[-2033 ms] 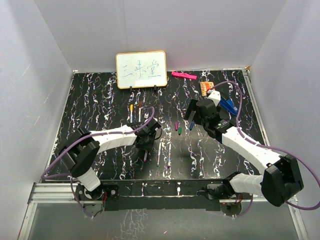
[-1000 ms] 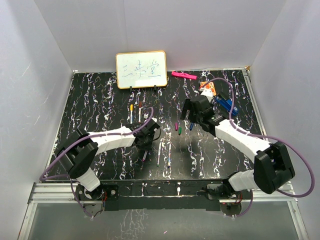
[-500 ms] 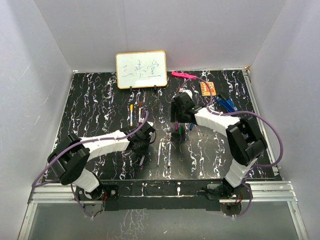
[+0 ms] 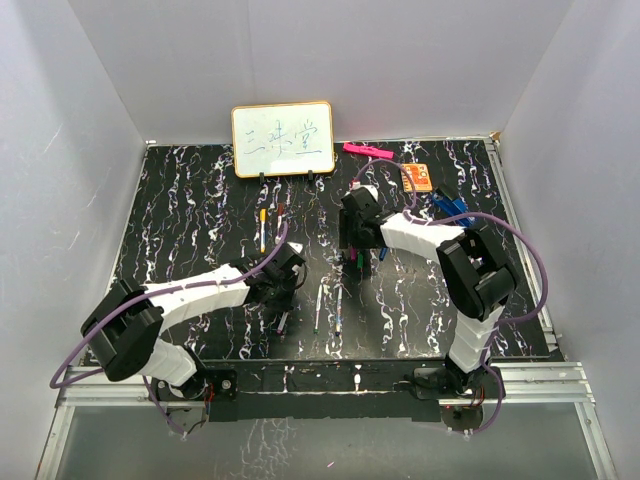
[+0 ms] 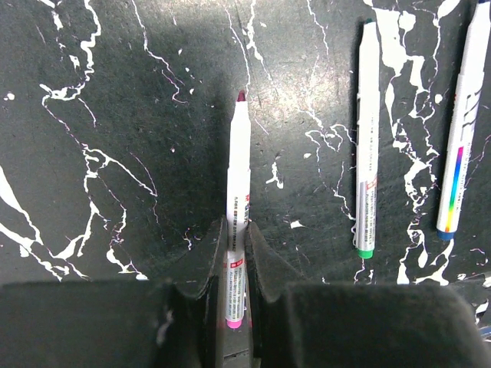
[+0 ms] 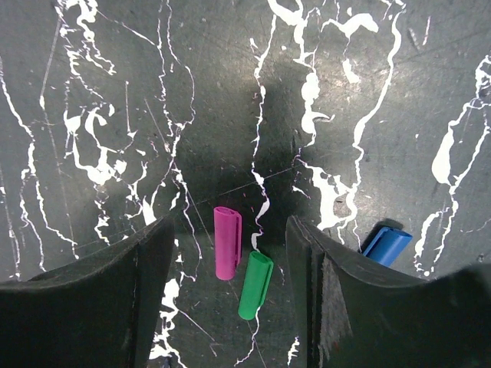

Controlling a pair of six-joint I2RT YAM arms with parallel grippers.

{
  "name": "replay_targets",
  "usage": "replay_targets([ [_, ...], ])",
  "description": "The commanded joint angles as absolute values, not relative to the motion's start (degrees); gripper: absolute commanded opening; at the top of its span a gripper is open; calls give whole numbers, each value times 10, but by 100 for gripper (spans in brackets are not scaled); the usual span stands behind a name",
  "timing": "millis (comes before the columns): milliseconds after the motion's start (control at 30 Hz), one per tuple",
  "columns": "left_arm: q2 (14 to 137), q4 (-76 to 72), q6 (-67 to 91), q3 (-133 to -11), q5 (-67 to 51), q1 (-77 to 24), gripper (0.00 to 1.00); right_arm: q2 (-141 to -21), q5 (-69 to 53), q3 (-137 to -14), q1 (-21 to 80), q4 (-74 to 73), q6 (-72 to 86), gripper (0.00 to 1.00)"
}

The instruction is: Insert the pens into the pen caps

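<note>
My left gripper (image 5: 234, 230) is shut on a white-barrelled pen (image 5: 238, 161) with a magenta end; its dark tip points away over the table. In the top view this gripper (image 4: 284, 300) is left of centre, with the pen (image 4: 283, 320) sticking out toward the near edge. My right gripper (image 6: 230, 226) hangs open low over the table. A magenta pen cap (image 6: 227, 243) and a green pen cap (image 6: 255, 285) lie flat between its fingers, touching neither. A blue pen cap (image 6: 386, 245) lies outside the right finger. A green-ended pen (image 5: 365, 138) and a blue-ended pen (image 5: 460, 130) lie to the right of the held pen.
Two more pens (image 4: 263, 225) lie side by side below the whiteboard (image 4: 283, 139) at the back. A thick pink marker (image 4: 367, 150), an orange object (image 4: 418, 178) and a blue clip-like object (image 4: 450, 208) sit at the back right.
My right gripper has swung left from the back right to above the magenta and green caps, and its jaws have narrowed. My left gripper has closed on the pen and has drifted slightly toward the near edge.
</note>
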State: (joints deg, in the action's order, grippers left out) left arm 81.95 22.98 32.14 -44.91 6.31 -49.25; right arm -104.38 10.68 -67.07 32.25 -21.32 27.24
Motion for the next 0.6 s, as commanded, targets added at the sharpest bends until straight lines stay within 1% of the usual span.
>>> replay_targets([
  [0, 798, 248, 325, -450, 51, -496, 0, -1045, 109, -693, 327, -207, 268, 56],
  [567, 795, 242, 329, -451, 53, -495, 0, -1069, 128, -691, 341, -213, 255, 51],
])
